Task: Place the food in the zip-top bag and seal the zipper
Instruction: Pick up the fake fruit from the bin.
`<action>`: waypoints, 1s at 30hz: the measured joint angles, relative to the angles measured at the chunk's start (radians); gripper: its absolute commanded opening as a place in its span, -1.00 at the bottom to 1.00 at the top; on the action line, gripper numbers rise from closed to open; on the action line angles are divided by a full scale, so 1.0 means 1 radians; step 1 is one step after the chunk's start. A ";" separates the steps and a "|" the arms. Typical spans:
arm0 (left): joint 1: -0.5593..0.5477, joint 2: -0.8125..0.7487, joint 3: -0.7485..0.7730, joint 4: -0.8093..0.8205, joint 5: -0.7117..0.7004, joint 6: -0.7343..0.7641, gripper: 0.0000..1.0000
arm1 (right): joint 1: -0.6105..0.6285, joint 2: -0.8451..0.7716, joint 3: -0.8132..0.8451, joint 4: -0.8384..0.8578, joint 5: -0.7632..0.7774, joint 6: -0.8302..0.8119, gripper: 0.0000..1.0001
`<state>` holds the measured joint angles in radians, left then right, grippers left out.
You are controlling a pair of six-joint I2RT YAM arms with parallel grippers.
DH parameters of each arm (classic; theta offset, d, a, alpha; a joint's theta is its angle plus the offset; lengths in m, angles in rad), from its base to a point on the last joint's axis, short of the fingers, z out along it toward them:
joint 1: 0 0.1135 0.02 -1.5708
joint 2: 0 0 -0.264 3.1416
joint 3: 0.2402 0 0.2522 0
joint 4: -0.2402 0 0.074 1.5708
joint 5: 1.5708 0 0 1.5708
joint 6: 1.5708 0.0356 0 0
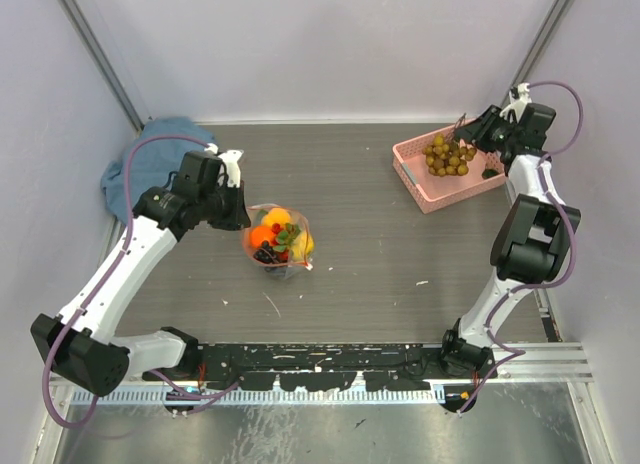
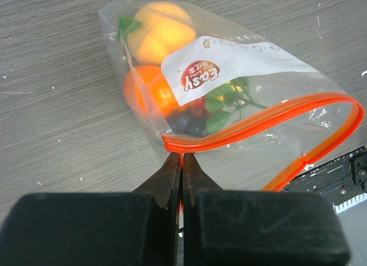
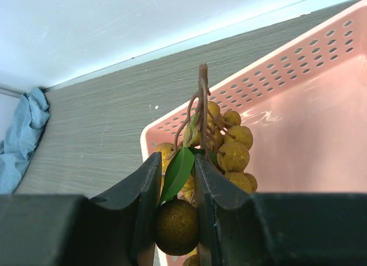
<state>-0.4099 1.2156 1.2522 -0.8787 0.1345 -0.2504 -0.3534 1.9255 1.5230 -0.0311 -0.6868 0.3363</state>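
Observation:
The clear zip-top bag (image 1: 277, 239) is held upright left of mid-table with toy fruits inside: a yellow-orange one (image 2: 159, 30), an orange one (image 2: 148, 89), dark berries and green leaves. Its orange-red zipper (image 2: 252, 121) gapes open at the mouth. My left gripper (image 2: 182, 158) is shut on the zipper's corner, also seen from above (image 1: 232, 209). My right gripper (image 3: 176, 180) is shut on the bunch of olive-brown grapes (image 3: 221, 143), pinching one grape and a leaf, over the pink basket (image 1: 446, 167).
A blue cloth (image 1: 145, 164) lies bunched at the back left corner. The pink basket (image 3: 309, 122) stands at the back right near the wall. Metal rails run along the near table edge (image 1: 330, 369).

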 measured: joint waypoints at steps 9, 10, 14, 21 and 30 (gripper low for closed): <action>0.000 -0.011 -0.002 0.000 0.024 -0.002 -1.00 | 0.079 -0.200 -0.079 0.000 0.032 -0.014 -0.87; 0.000 -0.012 -0.002 0.000 0.028 -0.003 -1.00 | 0.094 -0.225 -0.085 -0.002 0.036 -0.019 -0.87; 0.000 -0.012 -0.003 0.000 0.040 -0.005 -1.00 | 0.156 -0.317 -0.106 -0.005 0.053 -0.032 -0.86; 0.000 -0.012 -0.004 0.000 0.058 -0.020 -1.00 | 0.295 -0.461 -0.182 -0.012 0.083 -0.045 -0.85; 0.000 -0.012 -0.004 0.000 0.071 -0.031 -1.00 | 0.520 -0.572 -0.266 -0.029 0.125 -0.047 -0.85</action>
<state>-0.4099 1.2037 1.2484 -0.8783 0.2058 -0.2810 0.1669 1.3537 1.2575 -0.0605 -0.5621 0.2893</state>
